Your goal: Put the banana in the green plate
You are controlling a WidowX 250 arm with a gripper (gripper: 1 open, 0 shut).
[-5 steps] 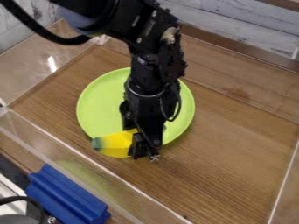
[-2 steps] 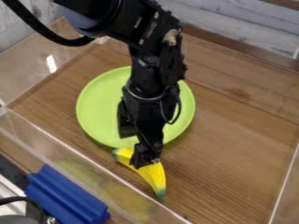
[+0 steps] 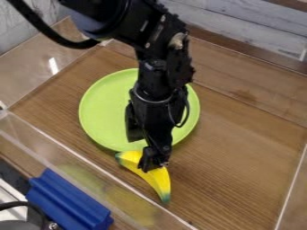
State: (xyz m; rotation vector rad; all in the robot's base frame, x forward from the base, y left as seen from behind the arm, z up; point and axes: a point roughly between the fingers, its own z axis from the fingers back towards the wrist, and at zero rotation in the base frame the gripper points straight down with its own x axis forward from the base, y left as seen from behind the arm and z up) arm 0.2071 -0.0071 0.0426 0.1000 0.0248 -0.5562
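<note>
So the banana isn't on the green plate at all. It's lying flat on the wooden table, just off the plate's near edge, toward the camera. One yellow end is touching or almost touching the rim, and the rest is angled away from the plate toward the lower right, with the green tip at the far end from the plate.

The gripper is pointed straight down and is parked right over the banana's plate-side end, just outside the rim. Its fingers are close together and nothing is being held. Whether the fingertips are actually touching the banana can't be told from this angle, since the black parts blur together there.

The black arm is stretched across the plate from the upper left, so a good chunk of the plate's middle and right side is hidden behind it. The rest of the plate that can be seen is bare green.

Well away from the plate, in the bottom left corner, a blue block-like thing is seen behind a clear wall that borders the table.
</note>
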